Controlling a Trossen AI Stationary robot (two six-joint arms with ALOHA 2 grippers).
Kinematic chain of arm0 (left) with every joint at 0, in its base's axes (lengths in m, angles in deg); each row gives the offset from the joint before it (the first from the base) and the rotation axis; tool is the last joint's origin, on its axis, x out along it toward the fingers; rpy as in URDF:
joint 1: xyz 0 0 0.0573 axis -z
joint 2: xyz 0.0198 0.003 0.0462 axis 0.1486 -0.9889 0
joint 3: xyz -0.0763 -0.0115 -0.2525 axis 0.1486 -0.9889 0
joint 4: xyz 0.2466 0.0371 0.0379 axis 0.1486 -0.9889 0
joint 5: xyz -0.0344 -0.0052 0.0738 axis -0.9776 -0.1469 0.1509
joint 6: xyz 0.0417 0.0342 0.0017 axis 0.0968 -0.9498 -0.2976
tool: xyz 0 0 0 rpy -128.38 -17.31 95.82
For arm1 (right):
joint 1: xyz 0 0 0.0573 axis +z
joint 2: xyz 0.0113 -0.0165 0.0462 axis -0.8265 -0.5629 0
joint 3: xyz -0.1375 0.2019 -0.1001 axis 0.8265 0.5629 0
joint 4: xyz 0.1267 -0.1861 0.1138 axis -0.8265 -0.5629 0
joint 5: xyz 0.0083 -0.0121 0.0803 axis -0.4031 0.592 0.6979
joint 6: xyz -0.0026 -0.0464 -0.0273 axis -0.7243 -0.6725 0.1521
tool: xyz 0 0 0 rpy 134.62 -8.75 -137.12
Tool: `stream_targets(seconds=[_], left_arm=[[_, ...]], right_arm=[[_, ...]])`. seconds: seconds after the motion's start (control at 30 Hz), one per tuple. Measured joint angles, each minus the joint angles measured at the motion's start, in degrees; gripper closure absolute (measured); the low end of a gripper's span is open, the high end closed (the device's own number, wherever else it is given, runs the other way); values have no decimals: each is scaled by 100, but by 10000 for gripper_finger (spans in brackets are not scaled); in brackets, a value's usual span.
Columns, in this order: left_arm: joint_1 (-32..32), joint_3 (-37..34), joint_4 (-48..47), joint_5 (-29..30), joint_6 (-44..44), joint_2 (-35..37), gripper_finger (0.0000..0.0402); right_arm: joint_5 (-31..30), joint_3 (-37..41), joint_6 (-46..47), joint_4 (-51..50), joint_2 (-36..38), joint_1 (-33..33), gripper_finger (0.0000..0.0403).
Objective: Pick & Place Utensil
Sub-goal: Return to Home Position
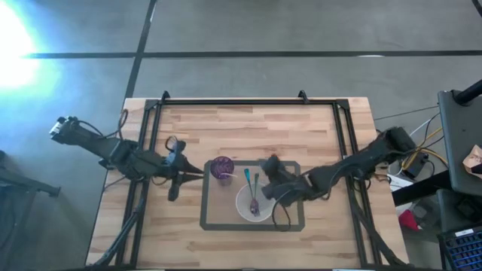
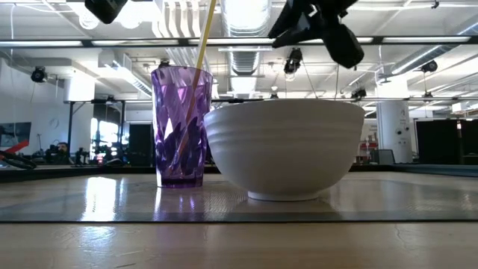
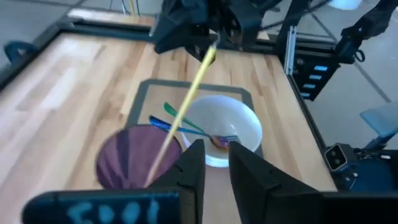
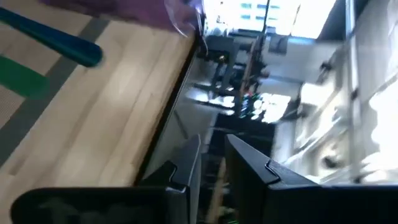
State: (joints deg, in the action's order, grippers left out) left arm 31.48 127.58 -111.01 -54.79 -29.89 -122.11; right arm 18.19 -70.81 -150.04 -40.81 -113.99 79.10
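A long yellow utensil (image 3: 186,106) slants down into the purple cup (image 3: 127,165), which stands on the mat beside the white bowl (image 3: 245,121). In the low view the utensil (image 2: 196,82) leans inside the cup (image 2: 181,127). My right gripper (image 1: 269,167) hovers above the bowl's far side, slightly open and empty. A blue utensil (image 3: 165,124) and a green one (image 3: 177,114) lean on the bowl's rim, and a purple spoon (image 1: 254,205) lies inside the bowl. My left gripper (image 3: 216,158) is held left of the cup, narrowly open and empty. My right gripper holds nothing between its two fingers, reaching in from the table's right side and a little above. The yellow utensil slants down toward the left, its lower end (image 3: 155,165) inside the purple cup.
Cup and bowl (image 1: 245,207) stand on a dark-edged mat (image 1: 207,218) at the table's middle. A black frame rail (image 1: 226,104) runs along the far edge and down both sides. Bare wood lies to the left and right of the mat.
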Motion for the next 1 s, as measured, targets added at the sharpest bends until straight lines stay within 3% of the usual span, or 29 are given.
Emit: stream_targets(seconds=[0.13, 0.27, 0.37, 0.6, 1.0], left_arm=[[-250, 0, -106, -128, -350, 273, 366], [-614, 0, -118, -734, -562, 575, 396], [-854, 0, -147, -1082, -686, 784, 399], [-1023, -50, -438, -1186, -1110, 1209, 401], [-1023, -1389, 185, -1616, -1155, 2370, 401]], right_arm=[[525, 31, 1026, -615, 494, -335, 337], [1301, 70, 1986, -841, 872, -771, 336], [1615, 78, 2432, -815, 1145, -1056, 332], [2185, 175, 3059, -776, 1911, -1406, 330], [2271, 1227, 4382, -599, 3766, -1504, 344]])
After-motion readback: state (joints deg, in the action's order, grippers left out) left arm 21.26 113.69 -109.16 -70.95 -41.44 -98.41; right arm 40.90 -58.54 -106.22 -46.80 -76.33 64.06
